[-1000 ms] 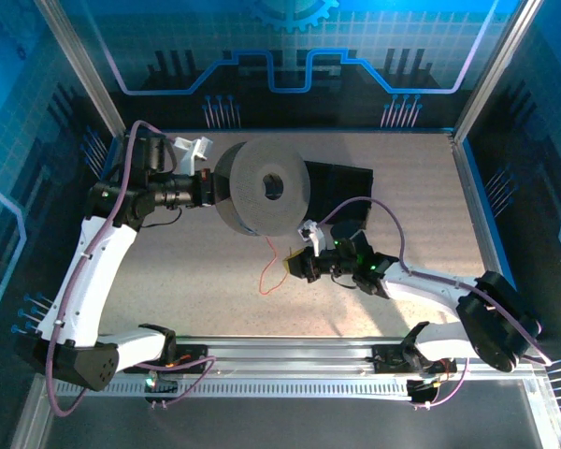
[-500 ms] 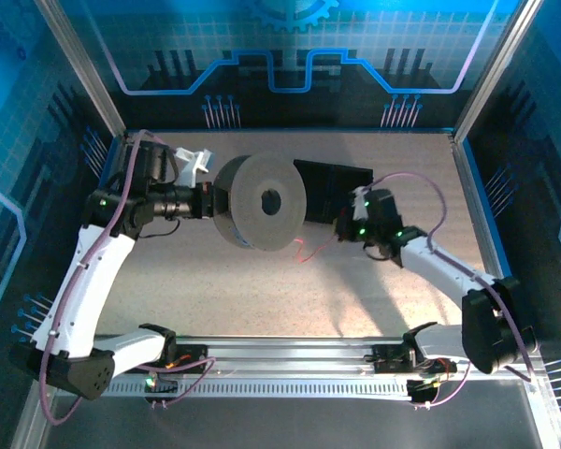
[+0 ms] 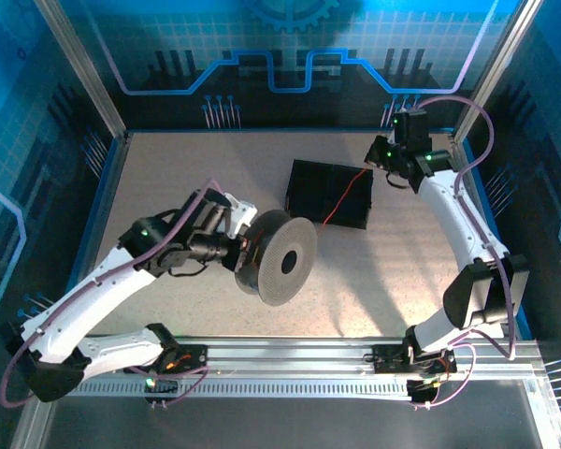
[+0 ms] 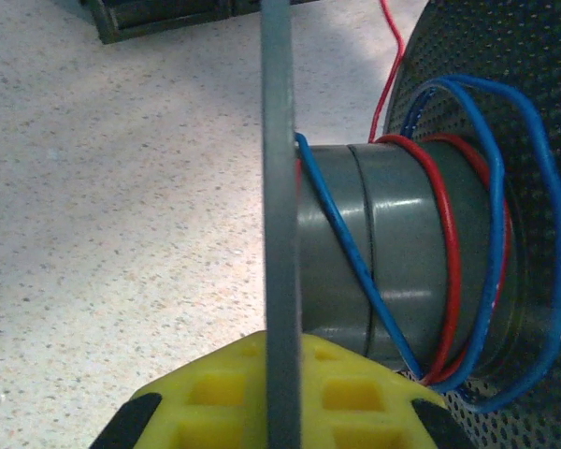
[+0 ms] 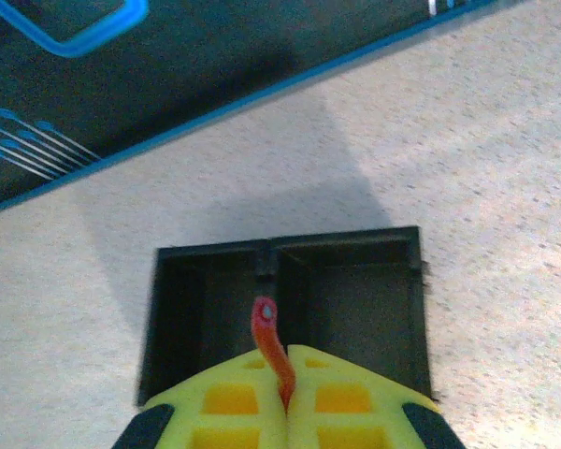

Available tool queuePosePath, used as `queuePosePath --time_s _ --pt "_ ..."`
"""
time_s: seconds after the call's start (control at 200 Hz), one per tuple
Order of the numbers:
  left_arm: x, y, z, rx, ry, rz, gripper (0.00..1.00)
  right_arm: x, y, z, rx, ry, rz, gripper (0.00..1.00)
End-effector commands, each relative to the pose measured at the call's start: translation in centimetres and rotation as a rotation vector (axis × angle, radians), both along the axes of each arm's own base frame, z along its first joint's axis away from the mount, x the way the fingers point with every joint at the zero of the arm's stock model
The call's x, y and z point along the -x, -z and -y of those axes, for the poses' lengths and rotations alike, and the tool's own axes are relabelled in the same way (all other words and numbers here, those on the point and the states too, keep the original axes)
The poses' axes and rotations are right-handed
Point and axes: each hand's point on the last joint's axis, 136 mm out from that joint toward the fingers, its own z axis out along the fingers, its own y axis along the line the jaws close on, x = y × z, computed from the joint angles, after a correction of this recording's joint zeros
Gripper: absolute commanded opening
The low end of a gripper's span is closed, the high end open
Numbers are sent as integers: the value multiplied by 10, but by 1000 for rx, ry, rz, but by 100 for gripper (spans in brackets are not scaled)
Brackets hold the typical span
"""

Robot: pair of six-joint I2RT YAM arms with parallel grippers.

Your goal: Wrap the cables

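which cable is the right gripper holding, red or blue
The red cable: its end sticks up from the shut right gripper. The blue cable is looped around the spool, away from that gripper.

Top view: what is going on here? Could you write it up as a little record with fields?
Holding the spool: left fingers, shut on the rim of the gray spool
Wound on: red wire and blue wire, looped round the core
Holding the wire: right fingers, shut on the red wire's end, near the table's far right corner
Wire path: from the spool over the black tray to the right fingers
Tray: two compartments
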Motion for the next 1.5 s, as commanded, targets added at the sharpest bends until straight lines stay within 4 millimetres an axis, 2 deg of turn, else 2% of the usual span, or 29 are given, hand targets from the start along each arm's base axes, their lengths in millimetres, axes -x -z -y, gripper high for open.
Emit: queuePosePath --time_s 0.0,0.11,0.28,0.43,0.555,0.681,0.891,1.051,1.241,1.326,1.496 --pt "10 44 -20 -208 -45 -67 0 -19 -61 -3 -68 24 139 0" --pt "0 65 -23 -291 -77 -86 0 -23 -103 -35 -147 -67 241 0" --pt "-18 78 -16 -349 -109 -85 0 -13 -149 -100 -283 -243 320 0" --pt "-38 84 -10 -339 -172 -108 0 18 -183 -169 -406 -452 392 0" --pt "-55 86 -20 -309 -288 -143 0 44 -199 -207 -511 -565 413 0" --pt "-72 75 -34 -250 -398 -142 0 71 -210 -238 -597 -668 408 0" --pt "-92 55 -61 -188 -560 -122 0 112 -211 -275 -715 -790 378 0" --pt "-106 41 -88 -178 -735 -132 0 145 -202 -296 -778 -882 342 0" --pt "-118 25 -130 -103 -993 -158 0 185 -165 -304 -801 -945 307 0" --pt "-123 21 -150 -67 -1109 -181 0 201 -141 -305 -798 -952 278 0" --pt "-137 14 -171 38 -1245 -232 0 236 -111 -313 -793 -1021 243 0"
